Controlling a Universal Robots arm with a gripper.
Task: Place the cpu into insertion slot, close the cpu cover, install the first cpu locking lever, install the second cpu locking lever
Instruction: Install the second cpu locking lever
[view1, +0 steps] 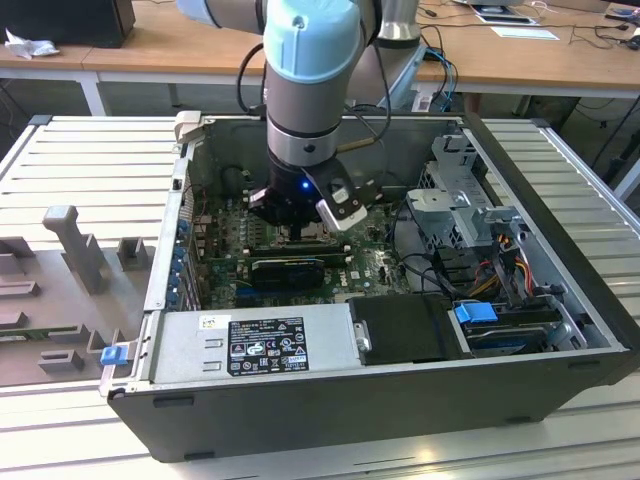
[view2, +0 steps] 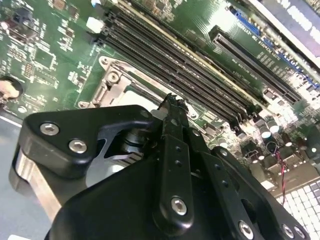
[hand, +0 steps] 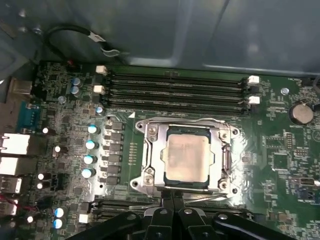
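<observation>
1. You see the cpu (hand: 187, 159) seated flat in the insertion slot (hand: 150, 159), with the cpu cover (hand: 223, 150) closed down around it as a silver frame.
2. Your gripper (hand: 172, 196) sits at the cover's 6 o'clock edge in the first wrist view, fingers (hand: 167, 200) pressed together with nothing between them.
3. The RAM slots (hand: 175, 92) lie at 12 o'clock of the socket.
4. In the exterior view, the arm (view1: 310, 90) reaches down into the open computer case (view1: 400, 385).
</observation>
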